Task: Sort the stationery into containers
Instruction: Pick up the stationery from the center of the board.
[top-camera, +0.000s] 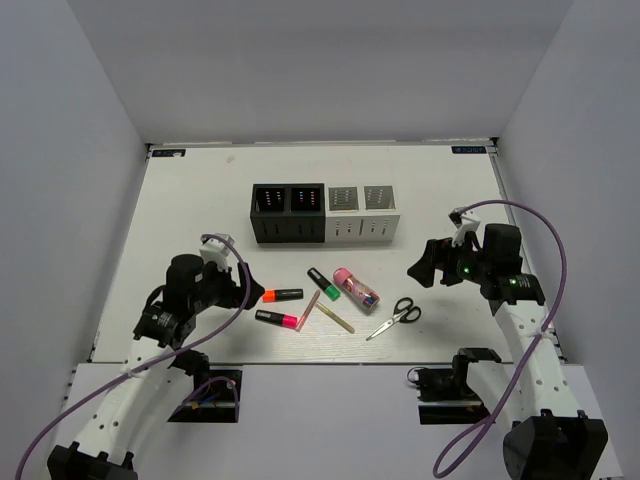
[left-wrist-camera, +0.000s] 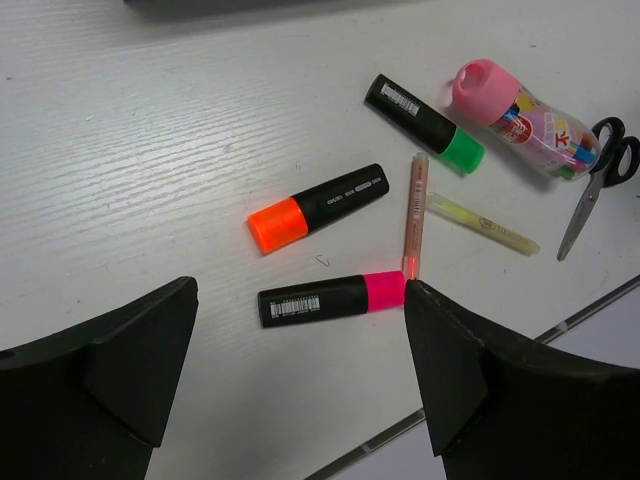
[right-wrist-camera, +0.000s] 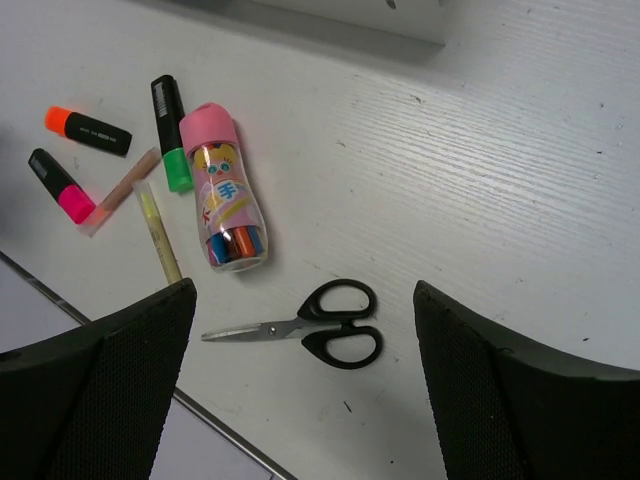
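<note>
Four perforated boxes stand in a row at mid-table: two black boxes (top-camera: 288, 212) and two light grey boxes (top-camera: 362, 212). In front lie an orange-capped marker (top-camera: 282, 295), a pink-capped marker (top-camera: 277, 319), a green-capped marker (top-camera: 322, 283), a pink pencil (top-camera: 309, 307), a pale stick (top-camera: 336, 318), a pink-capped clear tube (top-camera: 356, 286) and black-handled scissors (top-camera: 394, 317). My left gripper (top-camera: 238, 287) is open and empty, above the pink-capped marker (left-wrist-camera: 332, 298). My right gripper (top-camera: 421, 264) is open and empty, above the scissors (right-wrist-camera: 320, 327).
The white table's front edge (top-camera: 300, 363) runs just below the items. Grey walls close in the table on three sides. Both arms' cables loop beside their wrists.
</note>
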